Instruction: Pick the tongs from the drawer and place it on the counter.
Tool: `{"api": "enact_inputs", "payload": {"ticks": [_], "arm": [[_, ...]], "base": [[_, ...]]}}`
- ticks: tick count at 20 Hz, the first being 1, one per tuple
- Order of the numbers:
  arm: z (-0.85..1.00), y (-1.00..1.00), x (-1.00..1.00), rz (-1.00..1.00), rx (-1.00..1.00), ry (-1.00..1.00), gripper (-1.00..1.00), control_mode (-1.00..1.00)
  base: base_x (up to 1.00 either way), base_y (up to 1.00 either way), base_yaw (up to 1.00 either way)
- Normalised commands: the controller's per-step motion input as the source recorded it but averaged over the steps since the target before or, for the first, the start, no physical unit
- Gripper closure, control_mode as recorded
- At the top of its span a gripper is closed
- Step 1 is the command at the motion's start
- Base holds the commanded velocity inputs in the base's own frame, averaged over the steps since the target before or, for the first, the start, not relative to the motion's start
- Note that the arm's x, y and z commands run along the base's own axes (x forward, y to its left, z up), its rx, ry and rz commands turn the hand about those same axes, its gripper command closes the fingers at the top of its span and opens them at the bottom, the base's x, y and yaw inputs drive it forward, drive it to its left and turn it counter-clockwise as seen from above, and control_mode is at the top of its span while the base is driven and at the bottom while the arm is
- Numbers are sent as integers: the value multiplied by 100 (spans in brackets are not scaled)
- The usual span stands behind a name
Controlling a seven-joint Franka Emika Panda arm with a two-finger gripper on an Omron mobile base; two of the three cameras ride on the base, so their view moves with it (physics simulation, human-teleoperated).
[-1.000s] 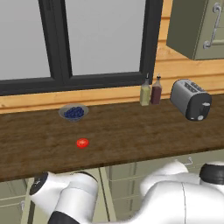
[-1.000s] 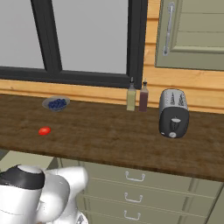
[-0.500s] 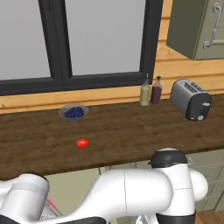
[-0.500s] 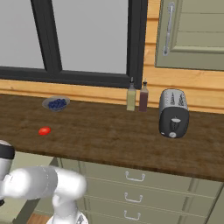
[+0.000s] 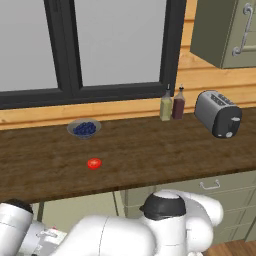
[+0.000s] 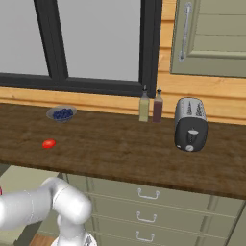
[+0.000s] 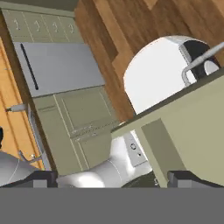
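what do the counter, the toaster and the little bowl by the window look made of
Counter: dark brown wood, matte, with visible grain streaks. Toaster: probably brushed metal, grey with a soft sheen and a dark end panel. Bowl: possibly glass or glazed ceramic, pale grey rim around dark blue contents; too small to be sure.

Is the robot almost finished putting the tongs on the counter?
Not nearly. No tongs lie on the counter yet; it carries a tomato, a bowl of blueberries, two bottles and a toaster. The gripper is open and empty, down low by the cabinets. Reaching, grabbing, lifting and placing are all left.
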Motion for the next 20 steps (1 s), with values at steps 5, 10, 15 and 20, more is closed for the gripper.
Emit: {"api": "enact_inputs", "payload": {"ticks": [5,10,15,20], "arm": [[-82,-25,65,30,0,23,-100,-100],[-10,-2,72,16,1,17,-100,-100],[0,0,46,7,-1,13,-100,-100],[-23,-12,17,2,-2,14,-100,-100]], "base": [[0,0,0],[0,0,0],[0,0,0],[0,0,0]]}}
